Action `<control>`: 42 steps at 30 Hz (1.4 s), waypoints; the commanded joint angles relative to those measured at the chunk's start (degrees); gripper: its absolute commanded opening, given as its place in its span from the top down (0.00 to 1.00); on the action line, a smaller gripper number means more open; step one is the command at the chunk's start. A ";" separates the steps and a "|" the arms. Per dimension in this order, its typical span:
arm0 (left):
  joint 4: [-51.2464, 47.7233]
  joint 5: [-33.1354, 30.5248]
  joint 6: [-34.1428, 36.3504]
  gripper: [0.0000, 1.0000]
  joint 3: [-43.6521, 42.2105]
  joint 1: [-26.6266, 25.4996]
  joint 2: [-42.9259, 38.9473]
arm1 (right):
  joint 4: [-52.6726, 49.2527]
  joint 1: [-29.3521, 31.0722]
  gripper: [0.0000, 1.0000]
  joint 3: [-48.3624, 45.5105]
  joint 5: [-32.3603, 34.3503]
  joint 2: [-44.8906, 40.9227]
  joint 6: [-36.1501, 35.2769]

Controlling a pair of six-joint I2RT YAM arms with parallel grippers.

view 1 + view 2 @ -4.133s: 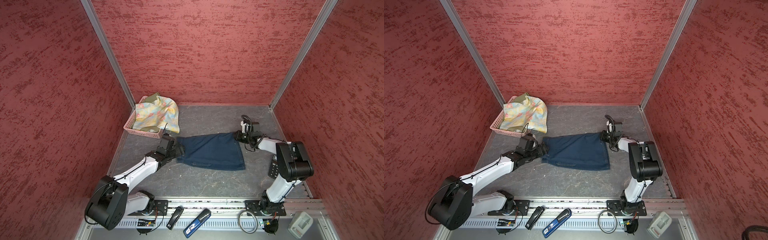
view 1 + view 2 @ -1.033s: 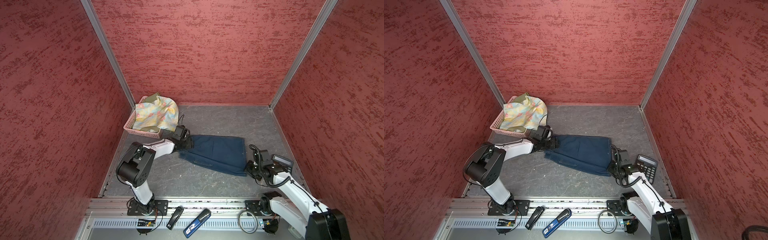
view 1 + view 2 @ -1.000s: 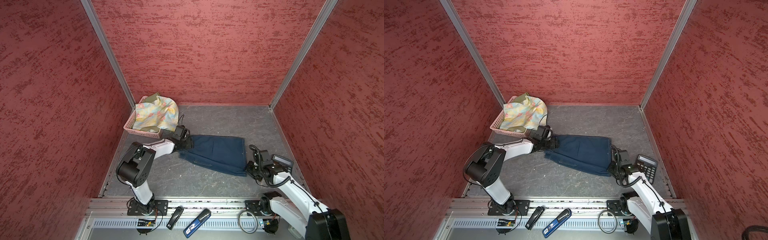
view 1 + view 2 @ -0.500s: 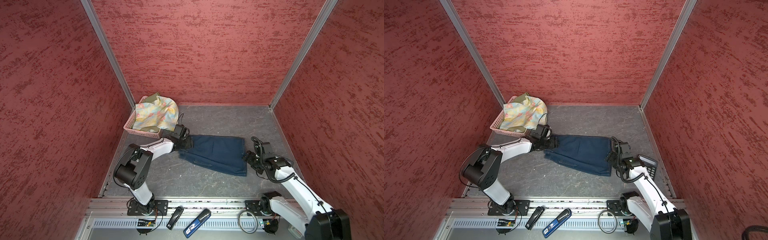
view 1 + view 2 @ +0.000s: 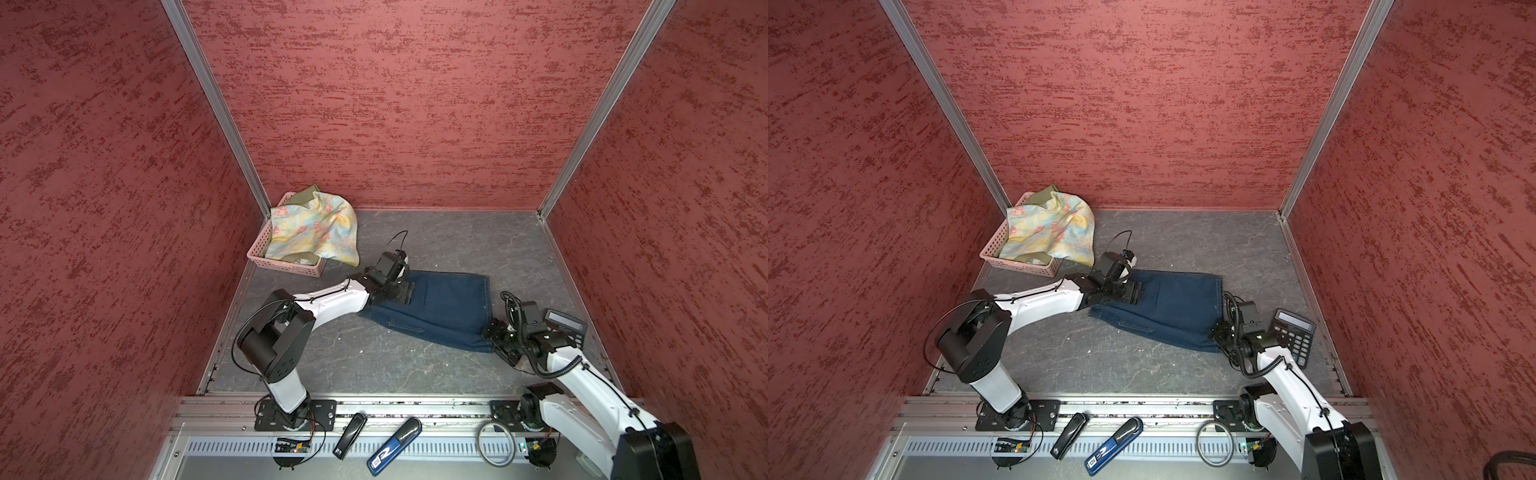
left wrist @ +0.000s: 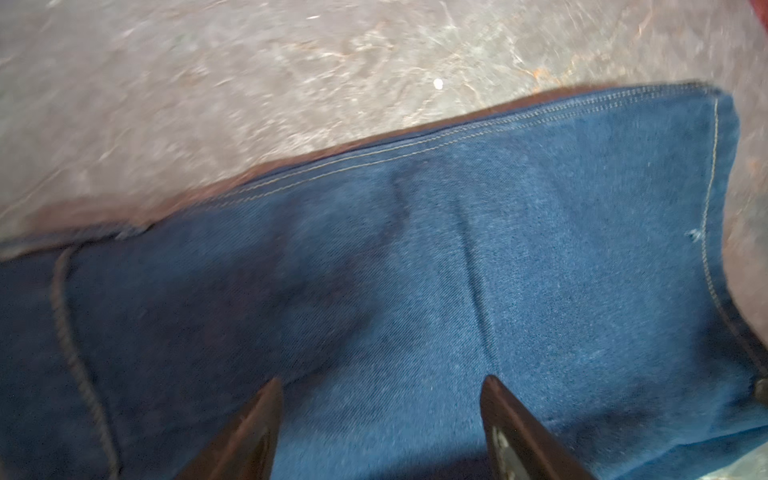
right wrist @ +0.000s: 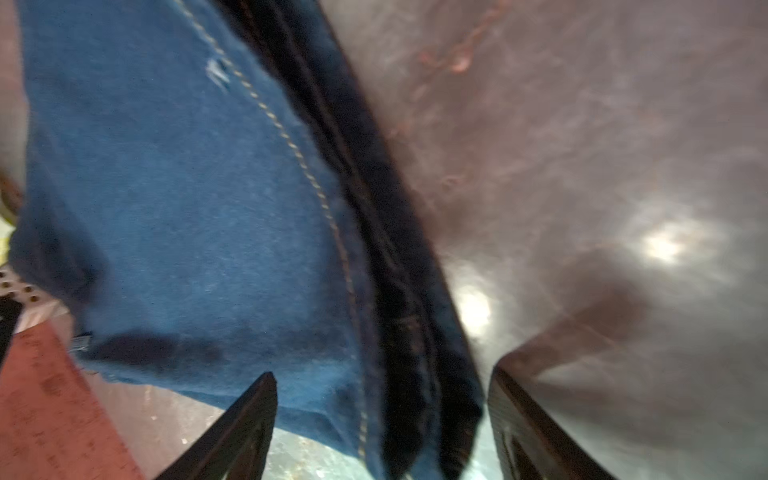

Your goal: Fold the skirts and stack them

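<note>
The left arm (image 5: 328,301) and right arm (image 5: 590,382) share glossy white shells between bulky black cylindrical joints. Thin black cables (image 5: 559,370) loop behind the dark, tapered jaws; black screwed base plates (image 5: 326,415) sit farthest from them.

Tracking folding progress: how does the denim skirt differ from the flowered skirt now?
The denim skirt lies flat on the table; the flowered skirt is heaped in the pink basket. The denim skirt is plain dark blue; the flowered skirt pale pastel. Both open, the left gripper and right gripper are at the denim skirt, not the flowered skirt. Both are cloth.
</note>
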 commanded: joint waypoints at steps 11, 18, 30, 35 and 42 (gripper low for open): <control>-4.44 -0.05 3.22 0.28 2.05 -0.65 9.20 | 6.02 0.07 0.32 -5.37 -2.59 1.44 6.75; -4.81 0.08 3.02 0.28 2.95 -0.28 10.51 | -0.47 -0.62 0.35 -3.14 1.66 0.70 2.60; -5.68 0.98 2.66 0.28 3.50 -0.20 10.25 | 6.00 -1.02 0.27 1.76 6.50 11.65 -3.31; -5.71 1.46 2.18 0.28 3.63 -0.20 10.15 | 10.11 -1.12 0.28 0.82 6.07 15.63 -4.92; -6.20 1.62 2.05 0.29 4.22 -0.20 10.44 | 13.80 -1.29 0.40 1.27 6.41 16.54 -7.16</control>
